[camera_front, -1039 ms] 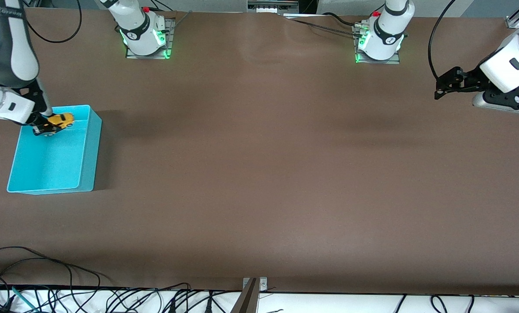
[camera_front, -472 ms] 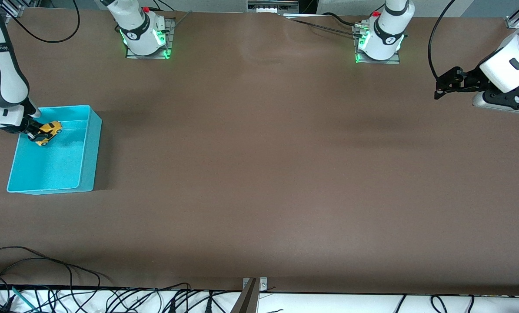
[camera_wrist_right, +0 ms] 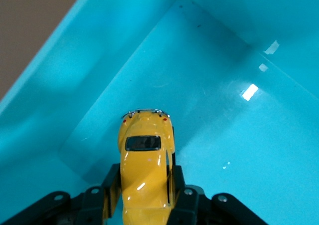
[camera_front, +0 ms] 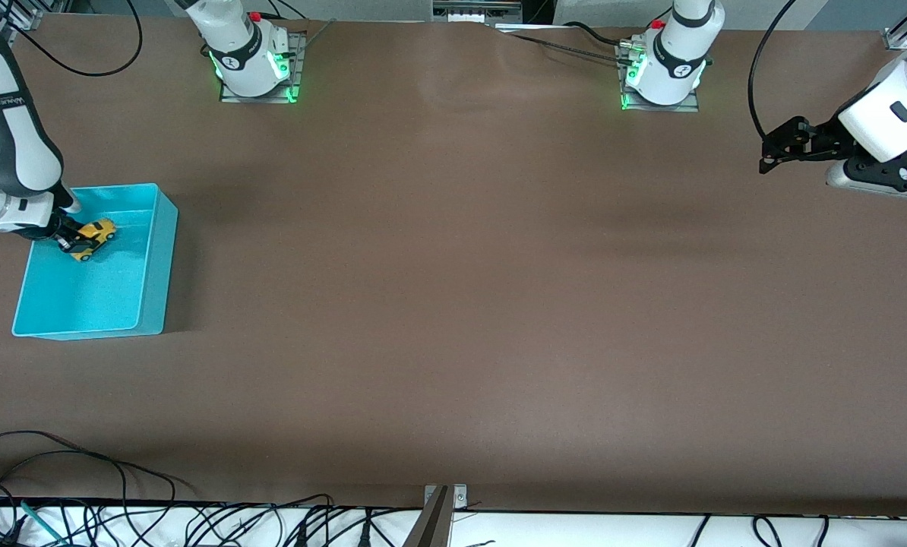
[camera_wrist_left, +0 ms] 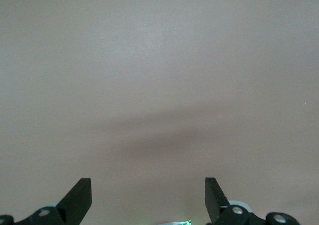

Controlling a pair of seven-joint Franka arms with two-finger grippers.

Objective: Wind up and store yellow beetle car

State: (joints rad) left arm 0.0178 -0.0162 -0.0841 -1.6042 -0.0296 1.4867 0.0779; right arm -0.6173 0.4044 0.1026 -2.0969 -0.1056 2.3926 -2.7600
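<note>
Turquoise bin (camera_front: 157, 266) interior entered from above; upper end occupied by right gripper (camera_front: 70, 237) clamped on yellow beetle car (camera_front: 93, 235), walls close beside. Bin's part nearer front camera unoccupied. Left gripper (camera_front: 772, 150) parked high over open tabletop, fingers spread.

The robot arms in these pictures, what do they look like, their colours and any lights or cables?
Both are glossy white arms with dark grey joint bands. Their round bases sit on metal plates and glow green, each with a small red knob. Black cables trail from them. The right gripper and left gripper are matte black, with flat two-finger tips and silver screws.
</note>
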